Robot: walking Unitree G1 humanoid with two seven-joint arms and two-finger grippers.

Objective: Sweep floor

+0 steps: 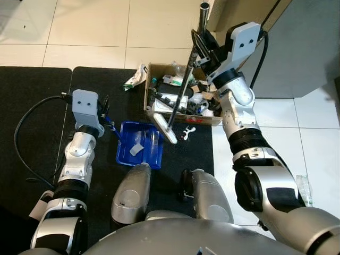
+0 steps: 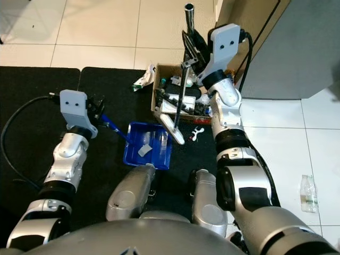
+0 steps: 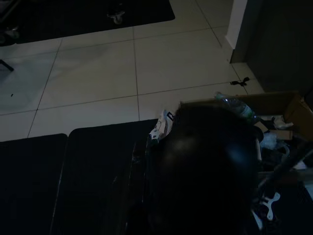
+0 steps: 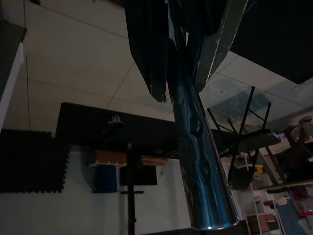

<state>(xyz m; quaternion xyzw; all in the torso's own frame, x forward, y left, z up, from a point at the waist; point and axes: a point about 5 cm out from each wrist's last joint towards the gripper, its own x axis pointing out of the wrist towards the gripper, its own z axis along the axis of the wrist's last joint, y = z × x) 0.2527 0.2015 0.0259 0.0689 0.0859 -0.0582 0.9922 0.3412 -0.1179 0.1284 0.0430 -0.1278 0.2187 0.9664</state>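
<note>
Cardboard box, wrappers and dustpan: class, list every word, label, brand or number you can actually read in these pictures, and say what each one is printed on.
No text can be read.
Wrapper by the cardboard box: printing present, too small and blurred to read.
Packaging inside the box: too small to read.
Blue dustpan: no lettering visible.
Plastic bottle on the tiles: label unreadable.
Broom handle in the right gripper: no marking visible.

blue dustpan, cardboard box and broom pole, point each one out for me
blue dustpan (image 1: pixel 139 144), left eye view, on its inner floor
cardboard box (image 1: pixel 151 70), left eye view, on its far left rim
broom pole (image 1: pixel 185 85), left eye view, midway down the shaft
</note>
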